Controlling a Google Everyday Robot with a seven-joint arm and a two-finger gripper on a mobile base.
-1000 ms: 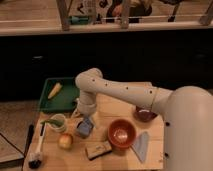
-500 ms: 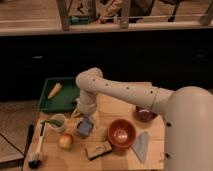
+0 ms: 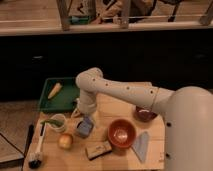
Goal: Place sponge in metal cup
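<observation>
Dim warm light shadows the tool [image 3: 81,110] just behind the sponge [image 3: 85,127].

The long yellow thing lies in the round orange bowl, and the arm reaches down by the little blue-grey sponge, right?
Not quite. In the camera view the long yellow thing lies in the green rectangular tray, not the round orange bowl. The rest holds: the gripper is down just beyond the small blue-grey squarish sponge.
</observation>
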